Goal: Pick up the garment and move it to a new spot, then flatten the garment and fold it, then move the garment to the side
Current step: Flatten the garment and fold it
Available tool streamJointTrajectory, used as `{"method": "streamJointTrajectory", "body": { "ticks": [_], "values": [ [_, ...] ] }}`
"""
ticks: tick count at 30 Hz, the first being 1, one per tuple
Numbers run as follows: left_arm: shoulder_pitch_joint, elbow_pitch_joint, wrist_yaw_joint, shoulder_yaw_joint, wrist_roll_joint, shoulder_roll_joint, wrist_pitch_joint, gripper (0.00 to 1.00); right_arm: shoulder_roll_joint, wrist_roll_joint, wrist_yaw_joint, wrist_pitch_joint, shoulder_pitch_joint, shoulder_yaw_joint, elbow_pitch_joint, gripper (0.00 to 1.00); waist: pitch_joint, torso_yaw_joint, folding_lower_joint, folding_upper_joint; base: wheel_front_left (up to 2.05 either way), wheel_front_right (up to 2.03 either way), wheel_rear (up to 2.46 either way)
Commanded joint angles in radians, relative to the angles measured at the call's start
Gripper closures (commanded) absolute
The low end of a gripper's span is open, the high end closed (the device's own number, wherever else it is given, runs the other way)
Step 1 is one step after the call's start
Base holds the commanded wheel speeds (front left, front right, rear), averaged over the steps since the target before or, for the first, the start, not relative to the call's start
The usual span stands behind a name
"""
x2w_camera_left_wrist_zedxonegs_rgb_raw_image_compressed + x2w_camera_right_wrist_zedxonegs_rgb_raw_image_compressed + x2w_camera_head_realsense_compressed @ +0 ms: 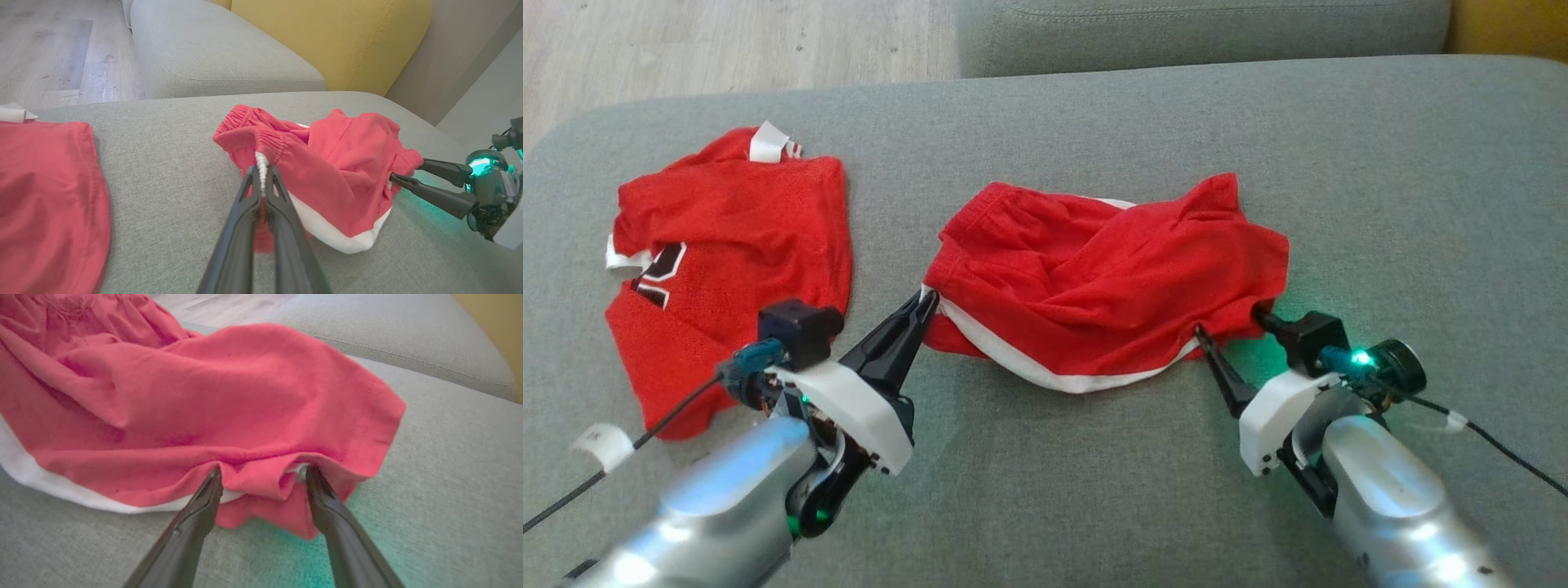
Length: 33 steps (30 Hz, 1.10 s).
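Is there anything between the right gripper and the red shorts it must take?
Nothing visible does. The open right gripper straddles a fold at the edge of the crumpled red fabric shorts with white trim; the left gripper is shut on their other end.

We see soft matt red cloth in the garment [1111, 278], a meshed knit in the jersey [760, 220], rough grey weave on the sofa [1045, 490], and pale matt wood flooring [727, 41].

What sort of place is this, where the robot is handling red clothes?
Most likely a living room, or a lab set up like one. The red shorts lie on a grey upholstered sofa seat, with a yellow cushioned backrest nearby and a wood-plank floor beyond.
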State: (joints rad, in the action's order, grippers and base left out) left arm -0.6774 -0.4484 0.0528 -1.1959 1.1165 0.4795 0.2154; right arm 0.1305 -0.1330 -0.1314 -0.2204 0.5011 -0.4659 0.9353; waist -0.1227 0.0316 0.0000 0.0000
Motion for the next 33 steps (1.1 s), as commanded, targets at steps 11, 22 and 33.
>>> {"method": "streamJointTrajectory", "body": {
  "ticks": [11, 22, 33],
  "values": [
    [-0.056, 0.013, -0.001, 0.037, -0.001, 0.023, 0.001, 1.0, -0.01, -0.108, 0.001, -0.012, 0.046, -0.018, -0.004, 0.0, -0.003, -0.005, 0.0, 0.0, 0.0, 0.0, 0.0],
    [-0.062, 0.013, -0.001, 0.032, -0.003, 0.021, -0.003, 1.0, -0.012, -0.22, 0.001, -0.004, 0.081, -0.021, 0.04, 0.0, -0.009, 0.009, 0.0, 0.0, 0.0, 0.0, 0.0],
    [-0.073, 0.017, -0.003, 0.03, -0.006, 0.02, -0.006, 1.0, -0.015, -0.321, 0.001, 0.04, 0.104, -0.069, 0.078, 0.0, -0.018, 0.01, 0.0, 0.0, 0.0, 0.0, 0.0]
  ]
}}
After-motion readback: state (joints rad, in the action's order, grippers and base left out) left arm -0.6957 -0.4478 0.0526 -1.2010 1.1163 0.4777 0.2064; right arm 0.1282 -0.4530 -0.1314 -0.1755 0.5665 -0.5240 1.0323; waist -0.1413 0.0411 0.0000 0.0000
